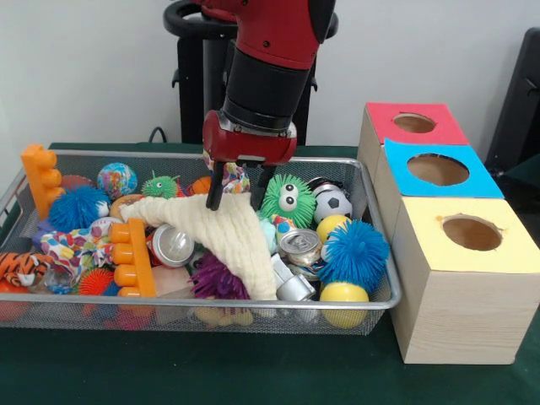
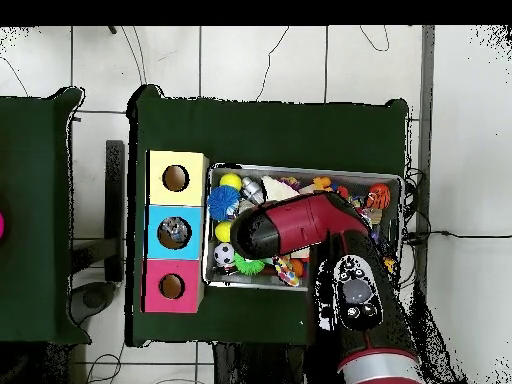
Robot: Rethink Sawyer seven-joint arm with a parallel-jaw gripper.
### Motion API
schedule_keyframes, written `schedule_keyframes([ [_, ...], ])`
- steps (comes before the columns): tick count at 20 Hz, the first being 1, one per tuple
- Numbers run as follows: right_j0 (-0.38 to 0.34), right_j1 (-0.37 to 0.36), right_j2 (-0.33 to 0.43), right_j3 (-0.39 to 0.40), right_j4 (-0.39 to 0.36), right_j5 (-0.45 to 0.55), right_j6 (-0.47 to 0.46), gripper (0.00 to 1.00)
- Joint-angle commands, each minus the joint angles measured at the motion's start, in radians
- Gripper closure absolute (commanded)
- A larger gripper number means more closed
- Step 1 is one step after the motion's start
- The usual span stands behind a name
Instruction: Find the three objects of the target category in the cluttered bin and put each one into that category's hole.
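My gripper point(image 1: 236, 199) hangs open over the middle of the wire bin point(image 1: 381, 253). Its fingertips point(image 1: 214, 201) rest on or just above a cream cloth point(image 1: 228, 236) draped over the clutter. Nothing is held between the fingers. Silver cans point(image 1: 173, 245) point(image 1: 300, 246) lie on either side of the cloth. A green furry ball with eyes point(image 1: 288, 200) sits just right of the gripper. Three boxes stand to the right, with a red-topped hole point(image 1: 413, 123), a blue-topped hole point(image 1: 437, 170) and a yellow-topped hole point(image 1: 472, 233). In the overhead view the arm point(image 2: 300, 228) hides the gripper.
The bin also holds blue spiky balls point(image 1: 354, 251) point(image 1: 76, 207), a soccer ball point(image 1: 332, 202), yellow balls point(image 1: 343, 293), orange plastic pieces point(image 1: 135, 257) point(image 1: 40, 179), a purple spiky ball point(image 1: 215, 278) and patterned cloth toys point(image 1: 72, 246). In the overhead view the boxes point(image 2: 175, 232) line the bin's left side.
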Motion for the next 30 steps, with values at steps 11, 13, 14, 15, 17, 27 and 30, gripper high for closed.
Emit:
schedule_keyframes([
  [11, 0.06, 0.004, -0.095, -0.029, -0.089, 0.183, -0.059, 0.0],
  [13, 0.069, 0.012, -0.111, -0.048, -0.109, 0.193, -0.071, 0.0],
  [14, 0.073, 0.013, -0.122, -0.055, -0.122, 0.2, -0.078, 0.0],
  [15, 0.078, 0.011, -0.135, -0.058, -0.137, 0.202, -0.081, 0.0],
  [17, 0.075, 0.004, -0.144, -0.059, -0.154, 0.206, -0.098, 0.0],
  [27, 0.017, -0.048, -0.14, -0.034, -0.21, 0.182, -0.205, 0.0],
  [30, -0.003, -0.073, -0.126, -0.021, -0.206, 0.174, -0.221, 0.0],
])
